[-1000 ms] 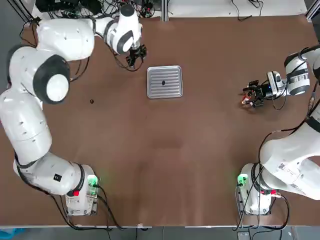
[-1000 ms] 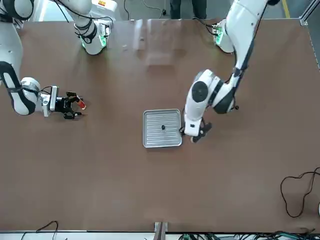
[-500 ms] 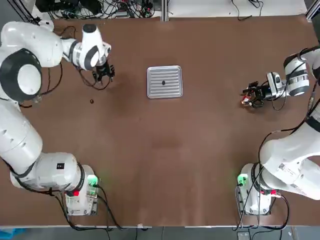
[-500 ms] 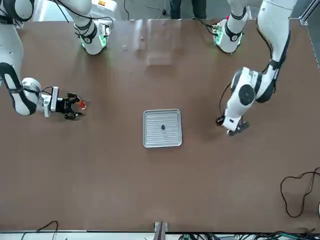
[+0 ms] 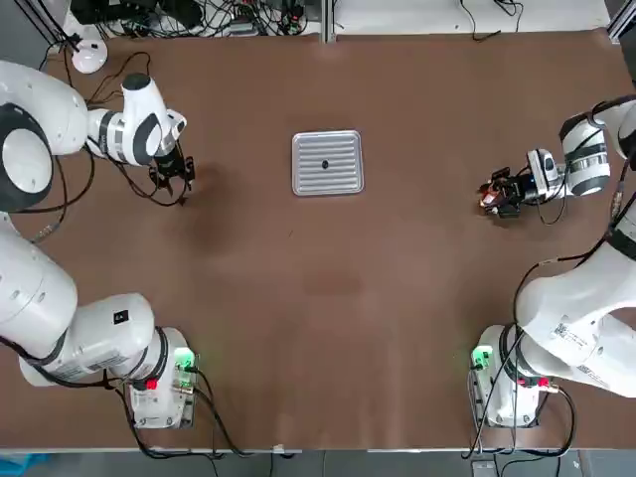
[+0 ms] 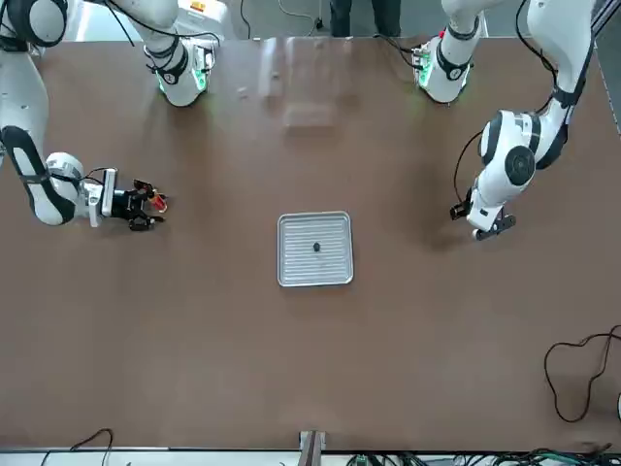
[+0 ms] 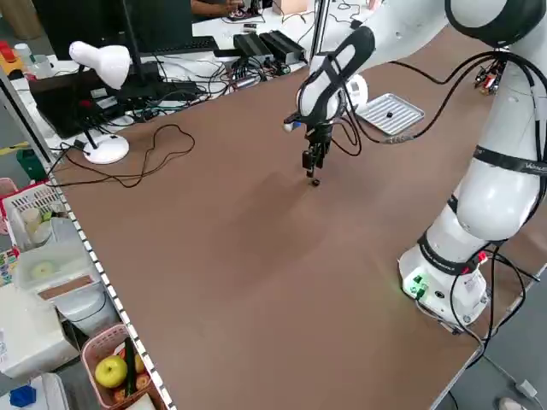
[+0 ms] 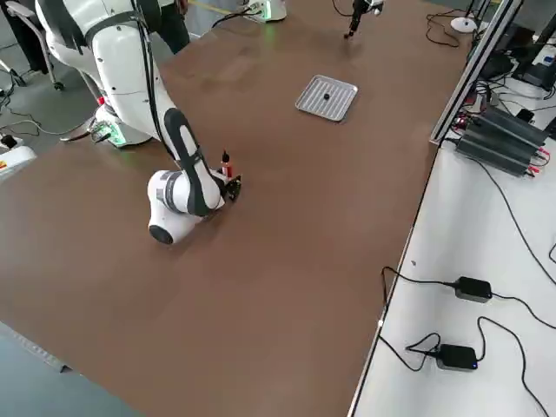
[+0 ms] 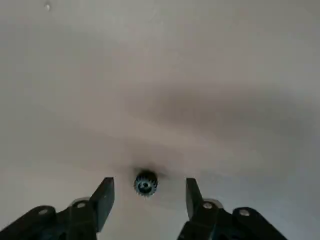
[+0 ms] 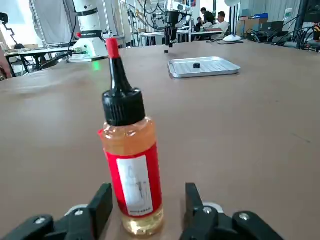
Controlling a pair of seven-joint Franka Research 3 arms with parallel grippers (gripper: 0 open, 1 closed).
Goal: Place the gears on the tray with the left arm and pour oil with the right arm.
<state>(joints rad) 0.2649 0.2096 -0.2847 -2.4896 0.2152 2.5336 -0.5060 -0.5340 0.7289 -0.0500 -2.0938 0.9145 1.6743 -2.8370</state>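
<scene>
The silvery tray (image 5: 343,149) (image 6: 296,262) (image 8: 313,90) lies mid-table at the far side, with one dark gear (image 5: 324,165) (image 6: 316,247) resting on it. A second gear (image 9: 145,183) (image 7: 315,181) lies on the bare table to the tray's left. My left gripper (image 5: 171,177) (image 9: 148,184) (image 7: 313,164) hovers just over this gear, open, a finger on each side and clear of it. The oil bottle (image 10: 132,170) (image 6: 157,202) (image 8: 225,162) stands upright at the table's right side. My right gripper (image 10: 147,199) (image 5: 500,195) is low around it, open, with a gap at one finger.
Both arm bases (image 5: 164,383) (image 5: 502,383) sit at the table's near edge. A white desk lamp (image 7: 101,68) and loose cables lie beyond the far-left corner. A white bench with power boxes (image 8: 499,139) runs along the far edge.
My left arm has swung away from beside the tray to the left and come down over the loose gear. The right gripper's fingers have narrowed around the oil bottle.
</scene>
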